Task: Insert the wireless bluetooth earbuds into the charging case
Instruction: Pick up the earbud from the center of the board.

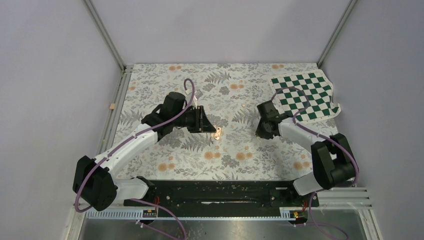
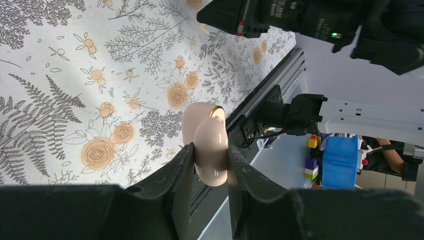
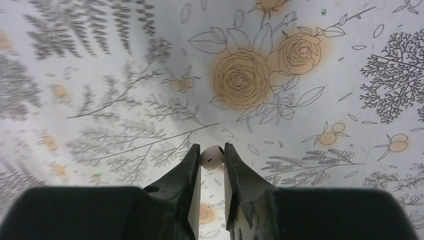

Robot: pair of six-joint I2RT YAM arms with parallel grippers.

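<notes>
Where the right gripper (image 3: 211,150) rises at the lower middle of its wrist view, narrow fingers appear to pinch one earbud (image 3: 212,157) at their tips, just above the floral cloth (image 3: 310,60). Further left in the overhead view, the left gripper (image 2: 210,148) clamps the charging case (image 2: 206,127) by its sides, lid seemingly open, arm stretched well above the table toward frame centre. Bud and case are well apart, so the right arm likely carries it leftward.

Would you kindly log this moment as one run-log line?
left gripper: shut on case | right gripper: shut on earbud | earbud not yet in case
</notes>
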